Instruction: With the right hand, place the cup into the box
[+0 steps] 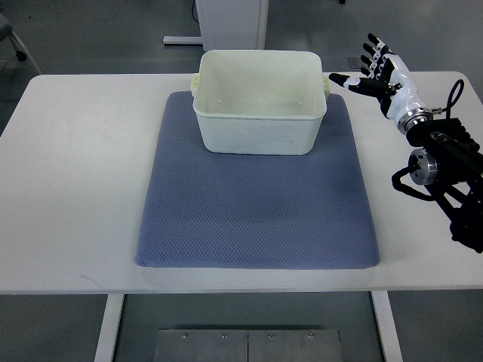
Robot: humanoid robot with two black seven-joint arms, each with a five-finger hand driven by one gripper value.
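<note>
A cream plastic box stands on the far half of a blue-grey mat; what I see of its inside holds nothing. No cup shows anywhere in the top view. My right hand hovers just right of the box's far right corner, above the table's far edge, fingers spread and holding nothing. Its black forearm comes in from the right edge. My left arm is out of the picture.
The white table carries only the mat and the box. Beyond its far edge a white pedestal base stands on the grey floor, and a chair wheel shows at far left.
</note>
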